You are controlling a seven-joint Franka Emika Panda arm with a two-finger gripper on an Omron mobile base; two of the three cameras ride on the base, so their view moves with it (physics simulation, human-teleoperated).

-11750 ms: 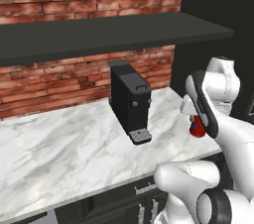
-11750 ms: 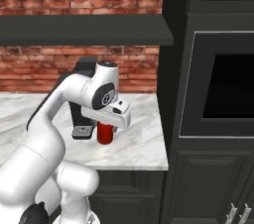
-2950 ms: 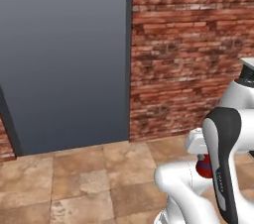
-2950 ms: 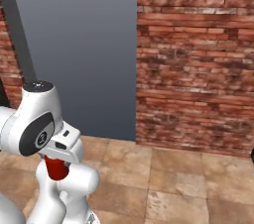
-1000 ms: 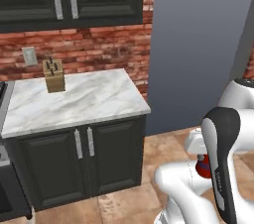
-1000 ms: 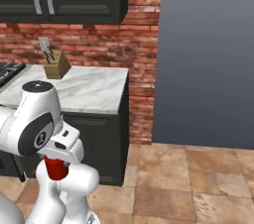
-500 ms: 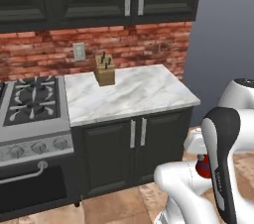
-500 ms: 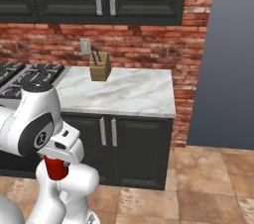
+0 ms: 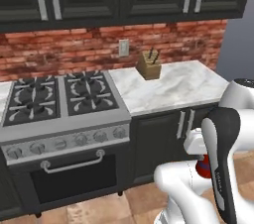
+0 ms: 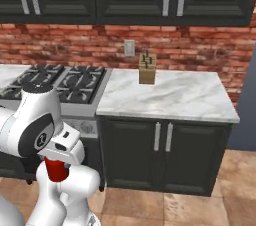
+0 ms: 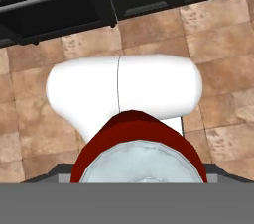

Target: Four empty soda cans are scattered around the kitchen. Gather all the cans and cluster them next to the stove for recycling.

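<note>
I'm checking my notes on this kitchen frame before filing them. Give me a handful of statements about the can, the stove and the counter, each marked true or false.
1. The gripper holds a red soda can. True.
2. A knife block stands on the marble counter, near the brick wall. True.
3. The counter lies to the left of the stove in both base views. False: it lies to the stove's right.
4. The red soda can rests on the counter. False: it is carried low, over the tiled floor.
5. A blue can sits on the stove's burner grates. False: no can lies there.
</note>
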